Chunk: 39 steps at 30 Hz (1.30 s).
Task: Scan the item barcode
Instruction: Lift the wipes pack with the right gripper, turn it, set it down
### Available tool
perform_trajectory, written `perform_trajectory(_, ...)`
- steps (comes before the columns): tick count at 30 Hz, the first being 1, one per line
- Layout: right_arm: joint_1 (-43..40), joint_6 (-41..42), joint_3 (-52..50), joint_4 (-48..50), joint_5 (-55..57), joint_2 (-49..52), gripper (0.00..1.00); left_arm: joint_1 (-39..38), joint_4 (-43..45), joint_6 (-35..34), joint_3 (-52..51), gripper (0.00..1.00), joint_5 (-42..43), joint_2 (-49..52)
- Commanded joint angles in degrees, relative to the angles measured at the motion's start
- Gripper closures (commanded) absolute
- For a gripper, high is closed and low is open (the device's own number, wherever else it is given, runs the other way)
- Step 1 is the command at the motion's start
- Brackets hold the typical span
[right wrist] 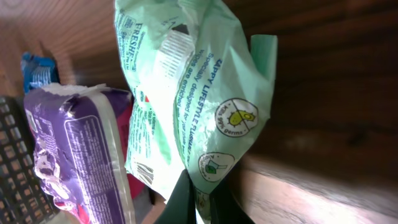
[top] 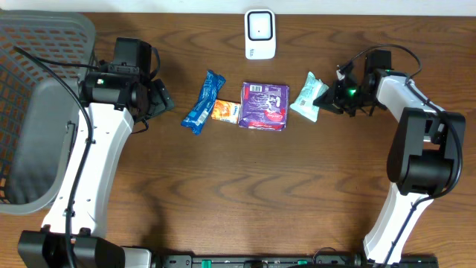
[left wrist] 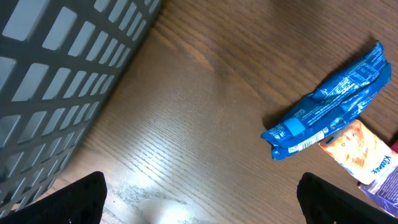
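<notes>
A pale green wipes packet (top: 306, 95) lies right of the middle of the table, filling the right wrist view (right wrist: 186, 93). My right gripper (top: 327, 100) is shut on its near edge, both fingers pinching the film (right wrist: 202, 194). A barcode (right wrist: 145, 173) shows on the packet's lower left face. The white scanner (top: 260, 33) stands at the back centre. My left gripper (top: 160, 97) hangs open over bare wood (left wrist: 202, 202), left of a blue packet (top: 203, 102) (left wrist: 329, 106), touching nothing.
A purple pack (top: 264, 106) (right wrist: 81, 149) lies just left of the green packet. A small orange packet (top: 225, 112) (left wrist: 357, 149) sits between the purple and blue ones. A grey basket (top: 37, 112) (left wrist: 56, 81) fills the left side.
</notes>
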Motion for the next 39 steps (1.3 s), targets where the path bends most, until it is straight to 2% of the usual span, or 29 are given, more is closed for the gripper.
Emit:
perform_trajectory(1, -1.5, -0.6, 2.1, -2.8, 7.8, -2.4, 0.99, 0.0, -0.3, -0.3, -0.2, 0.02, -1.1, -0.3)
perform_trajectory(6, -1.2, -0.3, 5.0, -10.3, 23.0, -9.0, 0.99, 0.0, -0.3, -0.3, -0.2, 0.02, -1.1, -0.3)
perform_trajectory(10, -0.7, 3.8, 5.4, -14.4, 36.2, -14.5, 0.98, 0.0, -0.3, -0.3, -0.2, 0.02, -1.1, -0.3)
perform_trajectory(15, 0.3, 6.3, 5.3, -18.4, 49.9, -16.5, 0.99, 0.0, -0.3, -0.3, -0.2, 0.02, -1.1, -0.3)
perform_trajectory(17, 0.4, 6.2, 4.7, -18.0, 47.6, -16.0, 0.98, 0.0, -0.3, -0.3, -0.2, 0.02, -1.1, -0.3)
perform_trajectory(20, 0.2, 3.8, 4.3, -16.3, 38.1, -14.6, 0.77, 0.0, -0.3, -0.3, -0.2, 0.02, -1.1, -0.3)
perform_trajectory(22, -0.2, 1.3, 4.3, -14.1, 28.7, -12.9, 0.57, 0.0, -0.3, -0.3, -0.2, 0.02, -1.1, -0.3)
perform_trajectory(25, -0.2, 0.2, 4.3, -11.9, 20.9, -10.4, 0.50, 0.0, -0.3, -0.3, -0.2, 0.02, -1.1, -0.3)
perform_trajectory(27, -0.2, -0.8, 4.3, -10.8, 16.8, -8.5, 0.39, 0.0, -0.3, -0.3, -0.2, 0.02, -1.1, -0.3)
perform_trajectory(30, -0.1, -0.8, 4.3, -9.7, 13.8, -5.6, 0.30, 0.0, -0.3, -0.3, -0.2, 0.02, -1.1, -0.3)
perform_trajectory(36, -0.9, -0.8, 4.3, -7.9, 9.7, 0.2, 0.34, 0.0, -0.3, -0.3, -0.2, 0.02, -1.1, -0.3)
perform_trajectory(39, -1.4, -0.8, 4.3, -7.5, 9.6, 2.7, 0.45, 0.0, -0.3, -0.3, -0.2, 0.02, -1.1, -0.3)
